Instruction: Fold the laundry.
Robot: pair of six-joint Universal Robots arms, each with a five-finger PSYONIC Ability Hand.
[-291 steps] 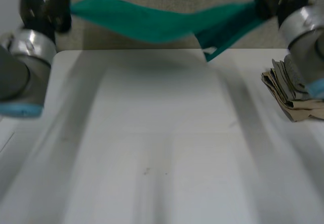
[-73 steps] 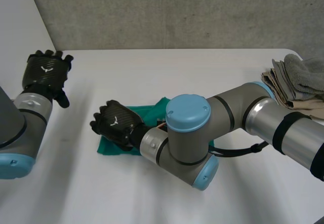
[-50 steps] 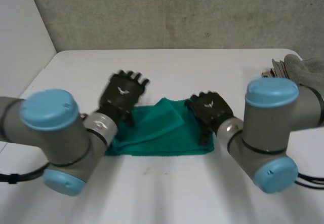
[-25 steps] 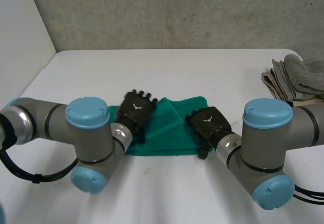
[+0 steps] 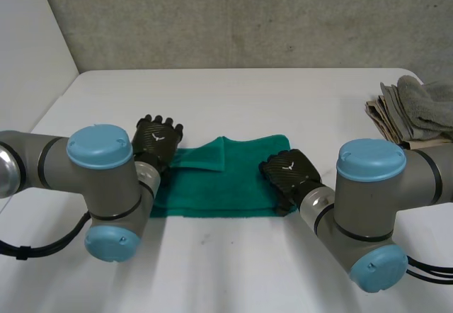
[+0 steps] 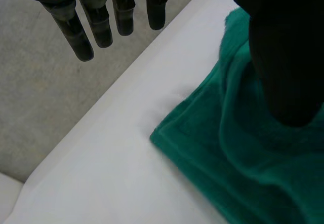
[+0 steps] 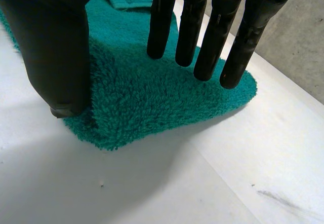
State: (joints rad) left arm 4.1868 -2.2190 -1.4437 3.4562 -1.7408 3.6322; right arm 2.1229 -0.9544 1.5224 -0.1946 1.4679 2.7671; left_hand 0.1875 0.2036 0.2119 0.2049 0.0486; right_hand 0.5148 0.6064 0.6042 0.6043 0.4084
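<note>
Towel (image 5: 226, 185), soft, limp and light by my judgement, lies part-folded on the bench (image 5: 248, 100), left robot hand (image 5: 157, 139) and right robot hand (image 5: 287, 173) unclenched at its ends, holding nothing; I'd pinch the corners.

The far half of the table (image 5: 248, 90) lay bare from its far left corner almost to the right edge, leaving open passage along the far edge. At the right edge a stack of folded cloths (image 5: 414, 118) stood in the way. Across the middle the green towel (image 5: 226, 189) lay low and flat, with the left hand (image 5: 157, 137) at its left end and the right hand (image 5: 287, 175) over its right end, both held flat. The left arm (image 5: 99, 185) filled the near left part and the right arm (image 5: 368, 207) the near right; between them a bare strip ran to the near edge
</note>
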